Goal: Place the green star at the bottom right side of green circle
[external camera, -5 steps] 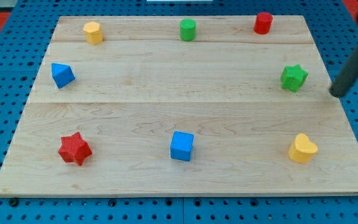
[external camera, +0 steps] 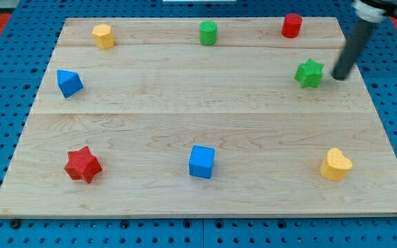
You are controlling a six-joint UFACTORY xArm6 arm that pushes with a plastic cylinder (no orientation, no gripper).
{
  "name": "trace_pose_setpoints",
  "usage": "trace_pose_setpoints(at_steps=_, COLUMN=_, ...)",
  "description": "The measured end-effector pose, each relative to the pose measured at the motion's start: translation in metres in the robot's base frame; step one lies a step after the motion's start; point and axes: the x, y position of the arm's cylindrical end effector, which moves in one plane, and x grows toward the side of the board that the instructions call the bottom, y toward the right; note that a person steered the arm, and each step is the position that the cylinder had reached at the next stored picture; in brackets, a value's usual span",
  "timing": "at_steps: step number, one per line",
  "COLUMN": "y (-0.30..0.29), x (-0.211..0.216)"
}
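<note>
The green star [external camera: 309, 73] lies near the board's [external camera: 185, 117] right edge, at about 4 o'clock from the green circle [external camera: 208, 32] but well apart from it. My tip [external camera: 338, 76] is set just beside the star at its 3 o'clock, a small gap showing between them. No claw is carried: the arm ends in a plain rod, so nothing can be said to be apart, together or clamped.

Several things could go wrong from here. If the push is not taken through the star's middle, the star is likely to be spun or to slip off the tip to one side, its points giving an uneven face to press on. If the push is aimed too far toward 12 o'clock, the star could be carried toward the red cylinder [external camera: 291, 25] or off the far edge. If it is driven too long toward 9 o'clock, the circle itself could be struck and shifted, and the target spot would be moved with it.

Against the earlier frame, the star has been shifted toward 10 o'clock, and the tip has been brought inward from the board's right edge and up toward 11 o'clock. The other blocks are seen unmoved.
</note>
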Motion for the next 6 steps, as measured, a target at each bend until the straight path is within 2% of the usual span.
trace_pose_setpoints(at_steps=1, y=-0.090, x=-0.001)
trace_pose_setpoints(at_steps=2, y=-0.066, x=0.035)
trace_pose_setpoints(at_steps=3, y=-0.123, x=0.028)
trace_pose_setpoints(at_steps=4, y=-0.189, x=0.000)
trace_pose_setpoints(at_steps=5, y=-0.191, x=-0.008)
trace_pose_setpoints(at_steps=6, y=-0.163, x=-0.017)
